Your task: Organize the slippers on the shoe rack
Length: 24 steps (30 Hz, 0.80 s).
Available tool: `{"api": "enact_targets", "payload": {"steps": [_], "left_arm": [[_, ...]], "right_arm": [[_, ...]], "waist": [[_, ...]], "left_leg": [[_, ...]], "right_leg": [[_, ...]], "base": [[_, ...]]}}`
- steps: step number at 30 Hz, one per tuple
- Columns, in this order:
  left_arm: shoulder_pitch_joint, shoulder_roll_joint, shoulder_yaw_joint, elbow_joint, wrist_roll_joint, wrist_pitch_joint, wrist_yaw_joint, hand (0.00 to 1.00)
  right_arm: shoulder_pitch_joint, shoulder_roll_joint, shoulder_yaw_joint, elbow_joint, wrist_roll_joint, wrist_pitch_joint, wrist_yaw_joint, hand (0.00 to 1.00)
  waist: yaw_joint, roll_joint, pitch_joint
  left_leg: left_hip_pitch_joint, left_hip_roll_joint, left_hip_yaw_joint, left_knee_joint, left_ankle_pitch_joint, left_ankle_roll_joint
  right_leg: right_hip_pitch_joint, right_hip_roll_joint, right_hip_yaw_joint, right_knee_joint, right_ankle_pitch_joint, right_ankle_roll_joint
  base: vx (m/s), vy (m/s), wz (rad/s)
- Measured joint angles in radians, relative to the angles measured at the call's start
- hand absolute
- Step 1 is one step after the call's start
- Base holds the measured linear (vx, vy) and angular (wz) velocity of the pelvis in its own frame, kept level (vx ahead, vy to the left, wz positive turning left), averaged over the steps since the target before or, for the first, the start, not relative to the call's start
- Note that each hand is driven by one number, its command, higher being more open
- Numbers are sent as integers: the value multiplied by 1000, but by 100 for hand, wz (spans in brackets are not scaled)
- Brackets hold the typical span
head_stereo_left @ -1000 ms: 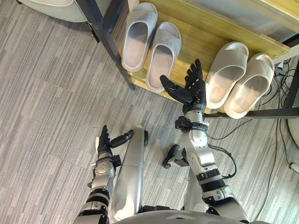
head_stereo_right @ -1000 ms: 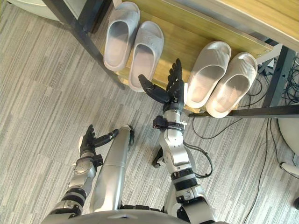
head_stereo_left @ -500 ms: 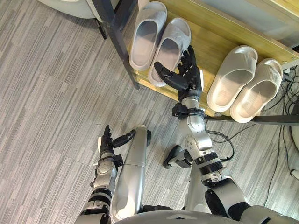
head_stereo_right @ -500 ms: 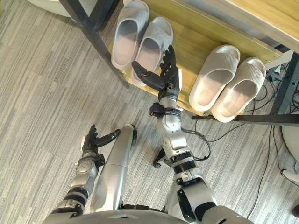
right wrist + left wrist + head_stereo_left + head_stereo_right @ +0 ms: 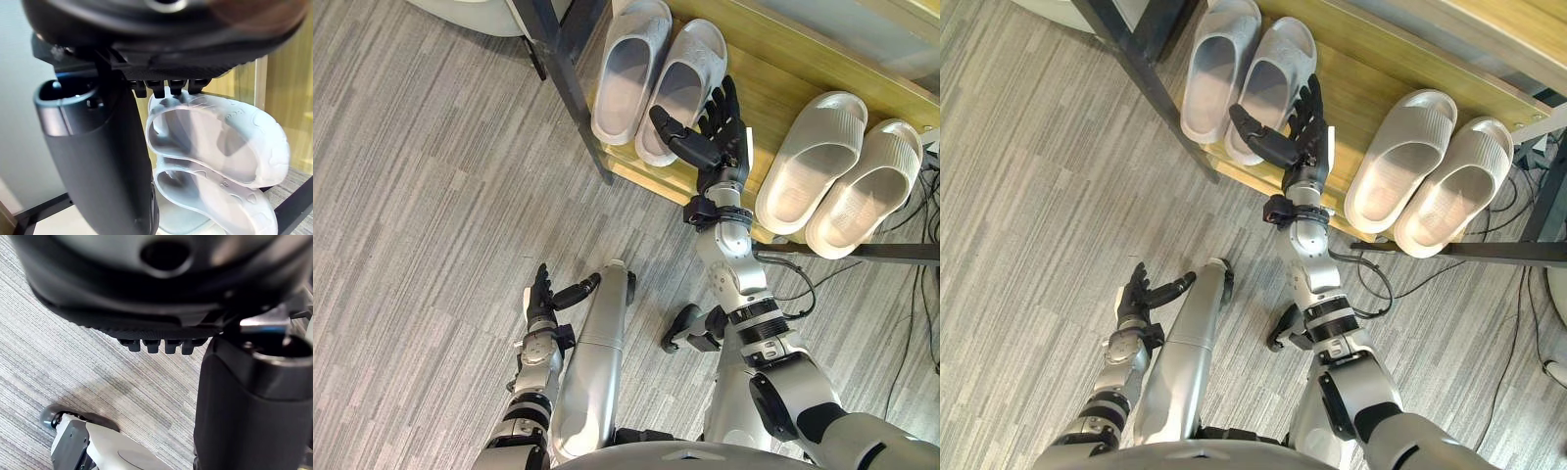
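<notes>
Wooden rack (image 5: pixel 759 59): we see its lowest board carrying two pairs of slippers, with a dark frame post (image 5: pixel 570 93) at its left end.
Grey pair (image 5: pixel 628 69): side by side at the board's left end, toes toward the back and heels at the front edge. In the right wrist view both slippers show just past the hand's fingertips.
Beige pair (image 5: pixel 813 162): side by side at the board's right end, set at a slant and well apart from the grey pair.
Right hand (image 5: pixel 722 137): raised at the board's front, between the two pairs and just beside the right slipper of the grey pair. Fingers straight, thumb spread across that slipper's heel, grasping nothing. We cannot tell whether it touches the slipper.
Left hand (image 5: pixel 542 299): low over the floor (image 5: pixel 421 196), well apart from the rack, fingers straight and relaxed, holding nothing.
Floor: grey, streaked.
</notes>
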<state>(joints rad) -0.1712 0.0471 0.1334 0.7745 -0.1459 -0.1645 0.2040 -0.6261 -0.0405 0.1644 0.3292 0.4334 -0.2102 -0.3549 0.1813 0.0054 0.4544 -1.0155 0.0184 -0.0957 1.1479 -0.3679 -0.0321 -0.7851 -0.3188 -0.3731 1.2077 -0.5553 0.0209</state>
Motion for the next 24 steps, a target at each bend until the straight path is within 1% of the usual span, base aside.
{"api": "enact_targets", "payload": {"steps": [5, 6, 11, 12, 13, 15, 17, 18, 23, 24], "left_arm": [[-9, -2, 0, 13, 0, 6, 5, 100], [-12, 0, 0, 15, 0, 18, 5, 100], [-13, 7, 0, 14, 1, 25, 2, 100], [-10, 11, -2, 15, 4, 26, -9, 100], [5, 22, -15, 20, 6, 31, -31, 100], [30, 38, -30, 37, 14, 40, -38, 100], [73, 49, -36, 46, 24, 44, -40, 100], [78, 52, -39, 56, 24, 44, -40, 100], [110, 97, -101, 128, 42, 47, -43, 100], [115, 112, -125, 147, 48, 47, -45, 100]], "right_arm": [[2, -5, -8, 0, -2, 6, 1, 100], [11, -10, -7, -1, -8, 10, 6, 100], [102, -18, -3, -48, -63, 13, 28, 100], [124, -19, 4, -58, -74, 14, 29, 100], [164, -24, 14, -75, -90, 19, 31, 100], [217, -28, 30, -98, -105, 36, 43, 100], [264, -38, 54, -112, -140, 39, 55, 100], [278, -38, 55, -120, -149, 40, 62, 100], [365, -74, 116, -140, -257, 40, 106, 100], [388, -87, 134, -140, -284, 40, 121, 100]], "waist": [[-2, 7, 3], [-6, 9, 4], [-27, 9, 4], [-28, 9, 4], [-28, 7, 3], [-32, 6, 2], [-43, 2, -7], [-45, 0, -12], [-63, -21, -58], [-66, -31, -79]], "left_leg": [[14, 1, 5, 0, 1, 1], [30, 1, 6, -5, 1, 1], [108, 2, 13, -42, 3, 6], [124, 3, 16, -53, 4, 6], [164, 6, 26, -85, 8, 6], [234, 9, 34, -152, 24, 3], [310, 12, 40, -237, 47, 2], [328, 12, 44, -261, 54, 1], [495, 15, 62, -479, 126, 1], [533, 15, 70, -541, 152, 3]], "right_leg": [[8, 0, 6, 2, 0, 0], [26, 0, 5, -3, 0, 0], [100, 2, 1, -40, 2, 3], [115, 3, 2, -50, 4, 6], [146, 5, 3, -80, 12, 5], [205, 15, 1, -145, 34, 9], [274, 30, -7, -231, 65, 15], [288, 33, -8, -254, 75, 16], [439, 74, -27, -482, 170, 30], [470, 83, -29, -545, 198, 32]], "base": [[0, 0, 0], [0, 0, 0], [0, 0, 0], [12, -21, -5], [41, -36, -9], [64, -43, -8], [88, -28, -5], [91, -8, -6], [97, 18, -7], [145, 69, -13]]}}
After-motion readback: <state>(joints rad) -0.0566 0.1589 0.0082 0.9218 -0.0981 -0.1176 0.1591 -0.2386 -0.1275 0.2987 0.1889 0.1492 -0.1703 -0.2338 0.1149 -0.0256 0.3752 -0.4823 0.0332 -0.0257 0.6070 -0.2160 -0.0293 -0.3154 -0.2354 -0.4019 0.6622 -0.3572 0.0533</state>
